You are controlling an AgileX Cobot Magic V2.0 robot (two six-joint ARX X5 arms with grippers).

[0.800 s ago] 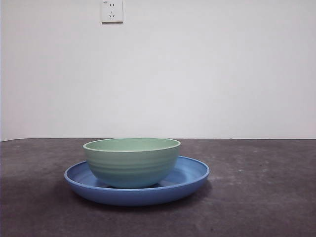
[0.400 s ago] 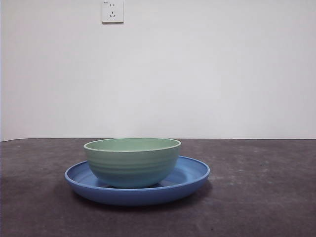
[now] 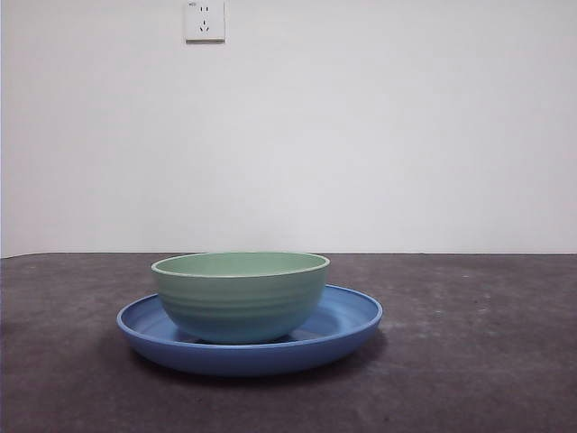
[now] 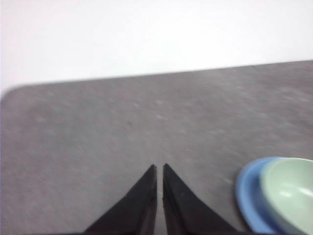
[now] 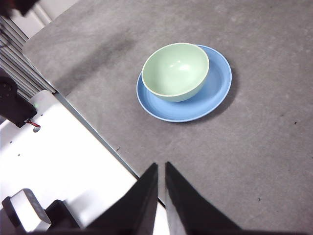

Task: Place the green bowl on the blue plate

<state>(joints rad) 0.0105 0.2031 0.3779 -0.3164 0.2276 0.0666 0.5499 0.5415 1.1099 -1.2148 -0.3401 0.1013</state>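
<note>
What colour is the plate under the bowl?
Blue. The plate shows best in the right wrist view, under the pale green bowl.

table (image 3: 478, 361): dark grey, speckled | wall (image 3: 361, 135): plain white | socket (image 3: 205, 20): white, high on wall
</note>
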